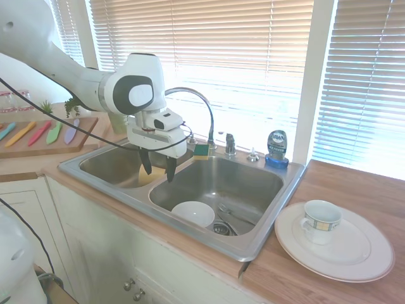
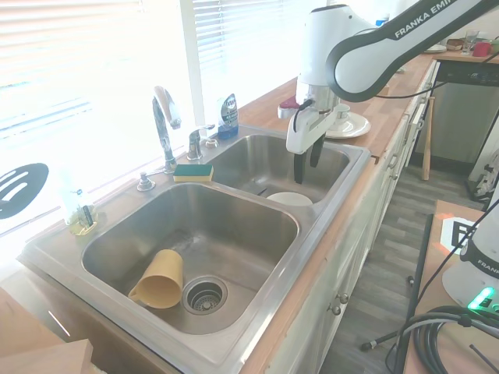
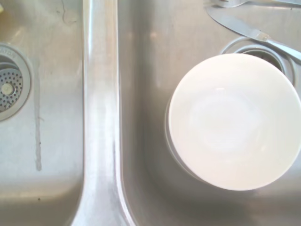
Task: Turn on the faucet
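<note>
The faucet (image 1: 207, 111) is a chrome gooseneck spout arching over the sink's back rim, and its small lever handle (image 1: 230, 144) stands just right of the base. The second exterior view shows the spout (image 2: 162, 123) and the handle (image 2: 195, 142) behind the divider. My gripper (image 1: 158, 166) hangs fingers-down over the ridge between the two basins, well in front of the faucet and apart from it. Its fingers are open with nothing between them, as the gripper (image 2: 308, 160) also shows from the other side.
A white bowl (image 3: 233, 120) and cutlery (image 3: 249, 30) lie in one basin, a yellow cup (image 2: 160, 279) in the other. A sponge (image 1: 201, 151) and a blue soap bottle (image 1: 276, 149) sit on the back rim. A plate (image 1: 354, 259) with a mug (image 1: 321, 221) rests on the counter.
</note>
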Tool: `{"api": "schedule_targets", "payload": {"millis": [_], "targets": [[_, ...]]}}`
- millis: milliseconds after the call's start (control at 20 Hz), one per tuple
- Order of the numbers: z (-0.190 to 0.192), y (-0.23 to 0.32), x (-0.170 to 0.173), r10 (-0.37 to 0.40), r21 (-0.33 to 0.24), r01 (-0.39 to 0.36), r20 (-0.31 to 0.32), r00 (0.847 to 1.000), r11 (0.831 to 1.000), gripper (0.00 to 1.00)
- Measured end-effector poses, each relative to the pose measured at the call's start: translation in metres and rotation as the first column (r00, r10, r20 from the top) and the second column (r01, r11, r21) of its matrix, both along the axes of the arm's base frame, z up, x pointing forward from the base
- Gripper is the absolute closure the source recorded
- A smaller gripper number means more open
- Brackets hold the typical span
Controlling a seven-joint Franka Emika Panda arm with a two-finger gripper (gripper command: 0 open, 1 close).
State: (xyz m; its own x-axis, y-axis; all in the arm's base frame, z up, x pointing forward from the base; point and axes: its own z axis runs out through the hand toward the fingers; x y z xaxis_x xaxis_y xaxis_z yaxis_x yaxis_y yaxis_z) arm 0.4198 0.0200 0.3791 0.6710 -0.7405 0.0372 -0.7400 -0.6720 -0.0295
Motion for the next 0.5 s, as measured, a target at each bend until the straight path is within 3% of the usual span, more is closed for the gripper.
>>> {"api": "schedule_targets", "payload": {"millis": [150,200,500], "targets": [[-0.0009,-0.0014,0.0001,0.006,0.0,-0.006,-0.002,1.0,1.0,0.0],[-0.0011,-0.0025,0.0001,0.003,0.0,-0.003,-0.002,1.0,1.0,1.0],[-0.0014,-0.0101,0.0006,-0.013,0.001,0.013,0.007,1.0,1.0,1.0]]}}
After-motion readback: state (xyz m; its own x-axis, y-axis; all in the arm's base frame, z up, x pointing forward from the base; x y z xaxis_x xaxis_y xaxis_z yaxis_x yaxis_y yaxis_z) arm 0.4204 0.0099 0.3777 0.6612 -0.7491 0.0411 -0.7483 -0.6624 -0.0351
